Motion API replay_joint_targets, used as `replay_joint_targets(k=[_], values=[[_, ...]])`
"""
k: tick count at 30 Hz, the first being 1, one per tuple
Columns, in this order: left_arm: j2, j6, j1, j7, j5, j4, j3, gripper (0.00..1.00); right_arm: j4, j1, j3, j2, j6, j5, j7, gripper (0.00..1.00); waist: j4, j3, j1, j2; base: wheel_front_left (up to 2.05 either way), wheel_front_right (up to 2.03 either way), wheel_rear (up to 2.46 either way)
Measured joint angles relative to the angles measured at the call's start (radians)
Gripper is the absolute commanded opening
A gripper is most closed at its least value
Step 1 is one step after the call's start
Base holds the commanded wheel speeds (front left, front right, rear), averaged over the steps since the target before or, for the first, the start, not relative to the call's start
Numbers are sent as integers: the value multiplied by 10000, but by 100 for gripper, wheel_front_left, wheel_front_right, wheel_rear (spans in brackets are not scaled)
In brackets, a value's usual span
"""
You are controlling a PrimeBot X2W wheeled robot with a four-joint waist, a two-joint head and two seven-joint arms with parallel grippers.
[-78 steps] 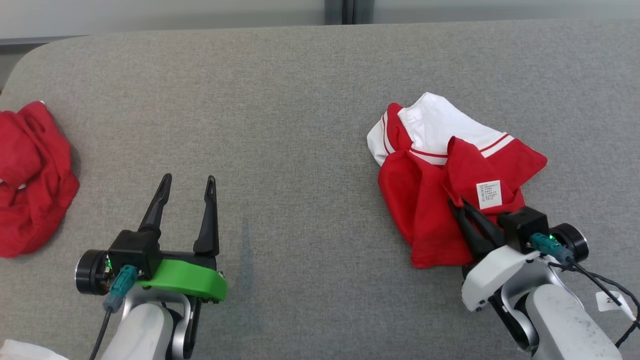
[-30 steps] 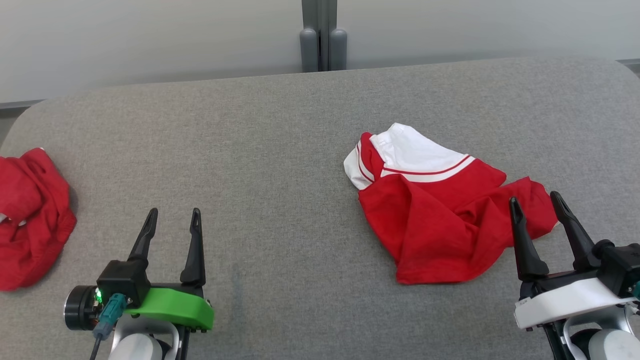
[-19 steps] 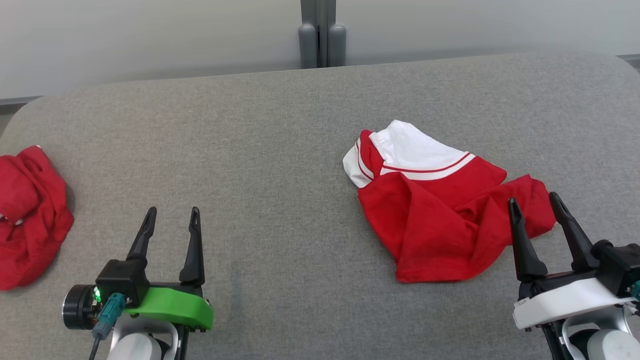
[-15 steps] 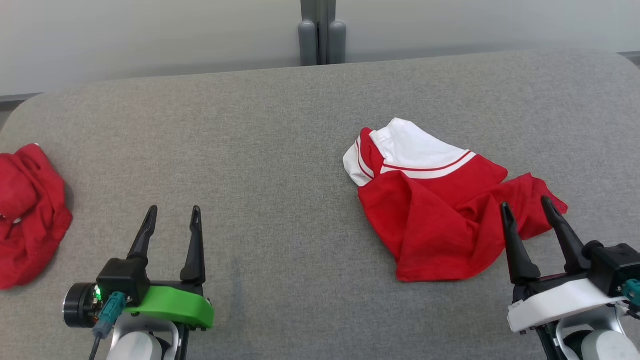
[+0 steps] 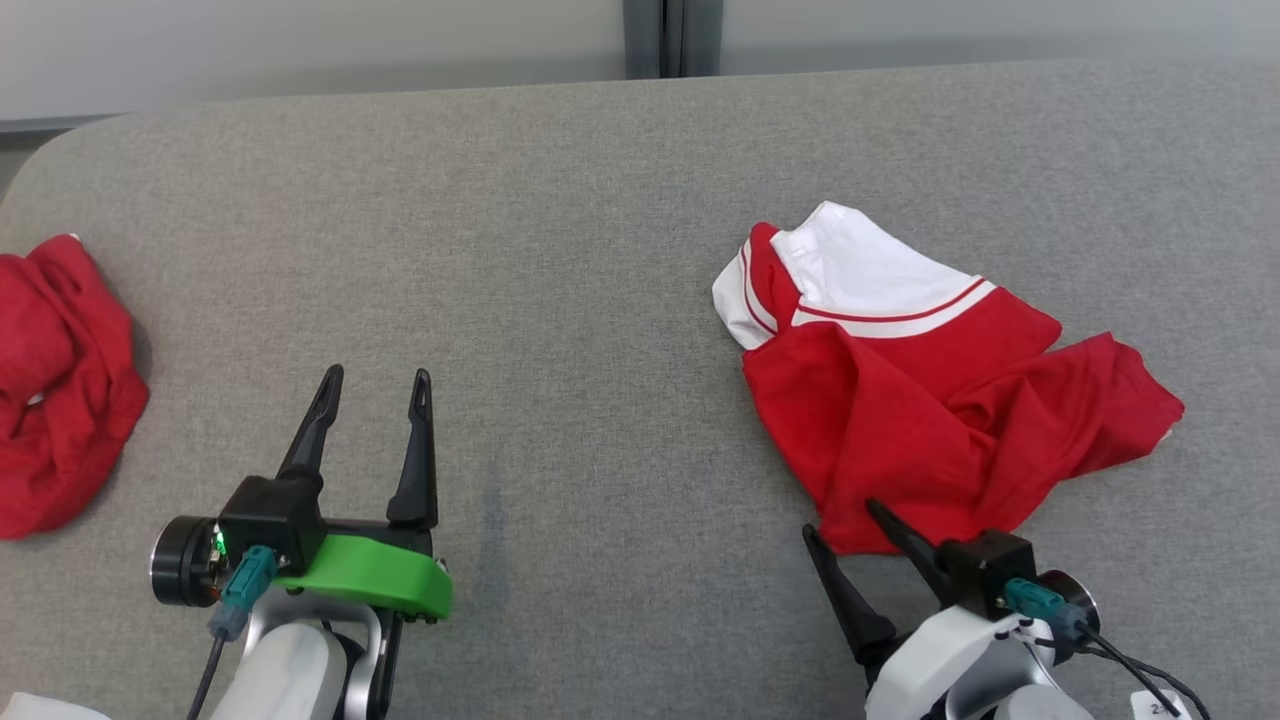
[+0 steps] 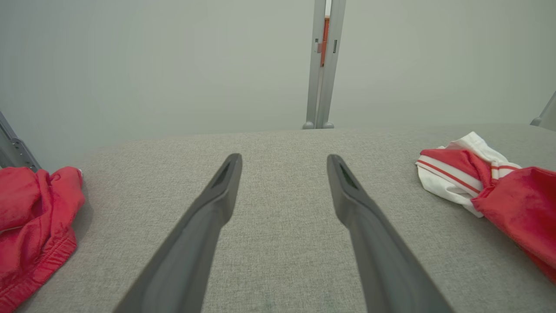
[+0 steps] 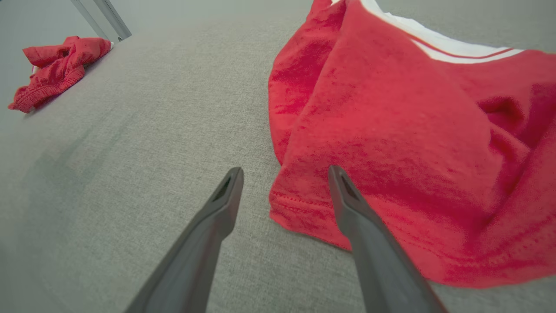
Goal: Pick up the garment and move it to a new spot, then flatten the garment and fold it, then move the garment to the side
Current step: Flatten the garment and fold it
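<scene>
The crumpled red garment with a white, red-striped band lies on the right half of the grey fabric-covered table, white band towards the far edge and red folds spreading towards the near edge and the right.

The right gripper has changed place. Half a second ago it stood at the garment's right flap; now it sits at the near left corner of the red hem, fingers spread apart and holding nothing. In the right wrist view the gripper straddles that corner: one finger overlaps the stitched hem of the garment, and the other is over bare table. Whether a fingertip touches the cloth cannot be told. Earlier still, these fingers were pinched together in the folds.

The left gripper keeps its post at the lower left, well apart from the garment, fingers parted and empty; the left wrist view shows the same.

The head view has shifted, cropping the far wall. A second crumpled red cloth stays at the table's left edge.
</scene>
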Motion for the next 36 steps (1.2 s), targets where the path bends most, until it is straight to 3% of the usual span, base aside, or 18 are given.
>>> replay_joint_targets(k=[7,8,10,14,18,26,34,35,36], values=[[-88,-48,-192,-40,19,146,-17,100,1990,-927,468,180,0,35,-470,100,246,316,0,0,0,0,0],[-92,-52,-199,-42,19,161,-12,100,2155,-999,499,190,0,36,-523,44,266,345,0,0,0,0,0],[-115,-54,-201,-50,48,182,2,100,2483,-1151,548,199,-2,52,-560,0,300,403,0,0,0,0,0],[-127,-52,-201,-56,61,211,59,100,2667,-1226,449,105,-2,178,-963,0,277,449,0,0,0,0,0],[-134,-44,-201,-77,86,211,119,100,2096,-911,-40,6,10,309,-1361,0,166,480,0,0,0,0,0],[-144,-40,-201,-100,96,199,274,100,-213,-91,-2334,-236,8,288,-1668,0,-189,485,0,0,0,0,0],[-161,-84,-202,-104,142,196,301,100,-125,161,-4861,-215,8,541,-1342,0,-323,434,0,0,0,0,0],[-161,-90,-202,-102,151,196,305,100,21,163,-5016,-192,8,593,-1252,38,-310,439,0,0,0,0,0],[-169,-98,-204,-104,151,198,303,100,136,163,-5124,-171,8,644,-1237,89,-291,442,0,0,0,0,0]])
